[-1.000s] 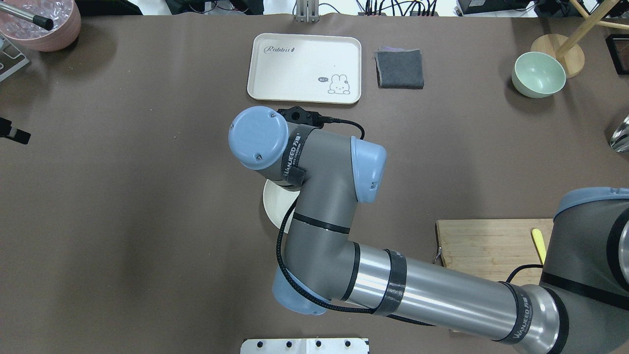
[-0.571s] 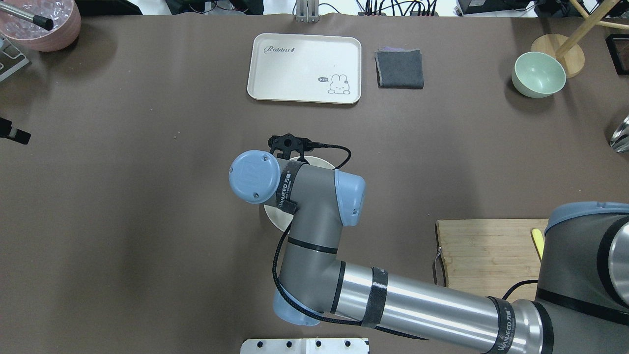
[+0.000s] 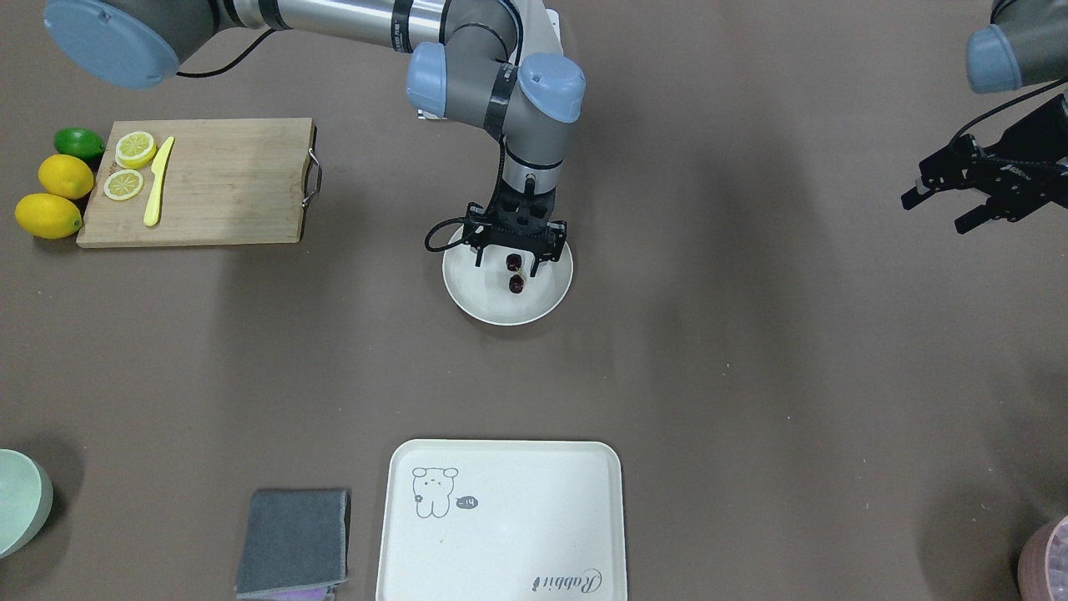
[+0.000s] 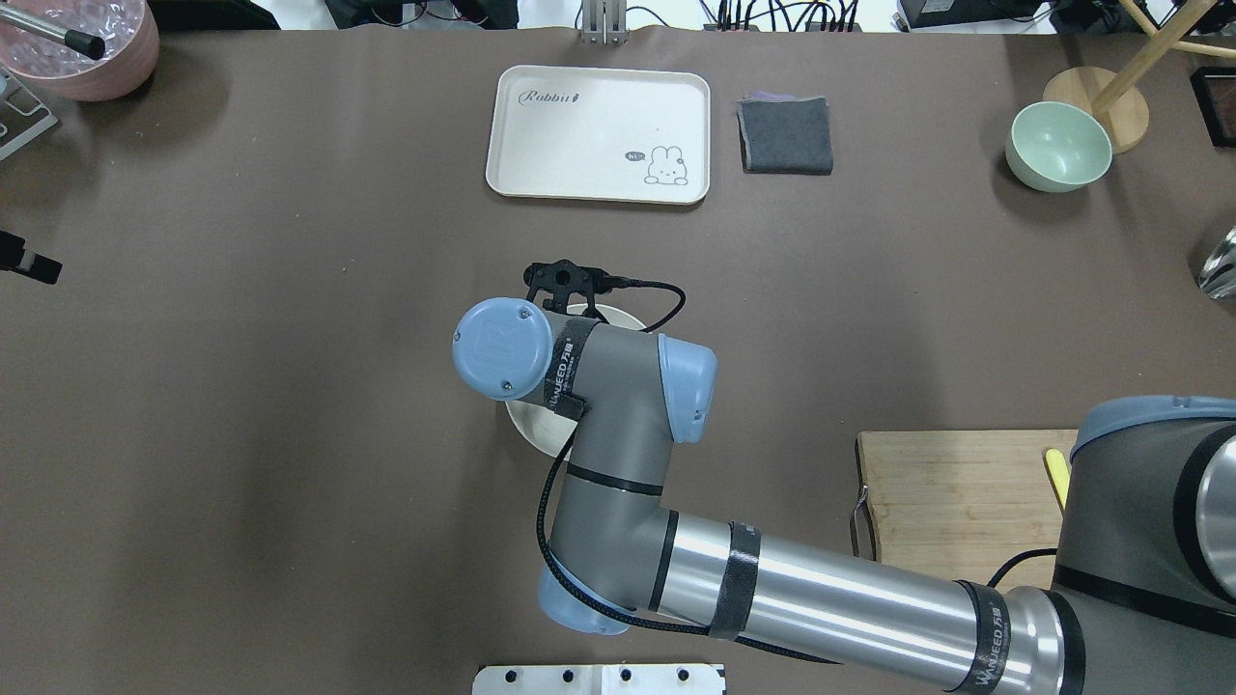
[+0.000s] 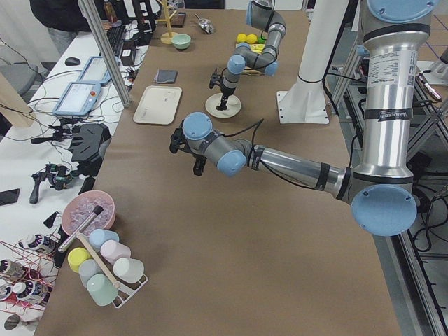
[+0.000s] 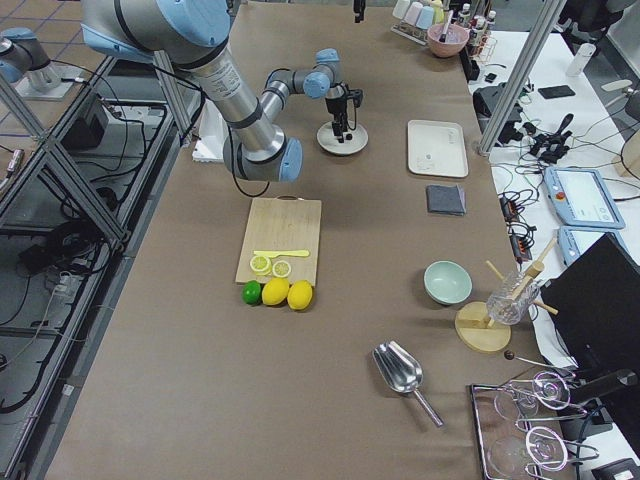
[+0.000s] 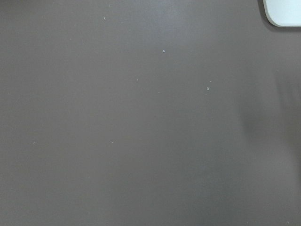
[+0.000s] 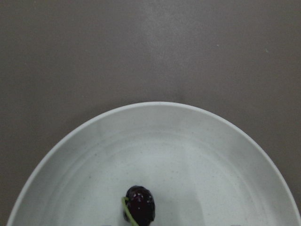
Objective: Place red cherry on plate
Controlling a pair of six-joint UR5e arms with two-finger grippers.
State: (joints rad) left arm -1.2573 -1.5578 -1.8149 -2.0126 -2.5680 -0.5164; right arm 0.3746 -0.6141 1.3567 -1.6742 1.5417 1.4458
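The plate (image 3: 501, 313) is a round cream-white dish at the table's middle, also seen in the right wrist view (image 8: 164, 141). The red cherry (image 3: 516, 285), a dark maroon pair with a pale stem, lies on the plate; the right wrist view shows one ball (image 8: 139, 205). My right gripper (image 3: 507, 260) points straight down over the plate, open, its fingers spread either side of the nearer ball. In the overhead view the right wrist hides it and most of the plate (image 4: 526, 425). My left gripper (image 3: 934, 213) hovers open and empty far off to the side.
A rabbit tray (image 3: 501, 517) and a grey cloth (image 3: 292, 542) lie on the far side from the robot. A wooden cutting board (image 3: 217, 179) carries lemon slices and a yellow knife, with lemons and a lime beside it. A pale green bowl (image 4: 1057, 145) stands far right.
The right arm came lower above the plate. In the last half second it was still moving.
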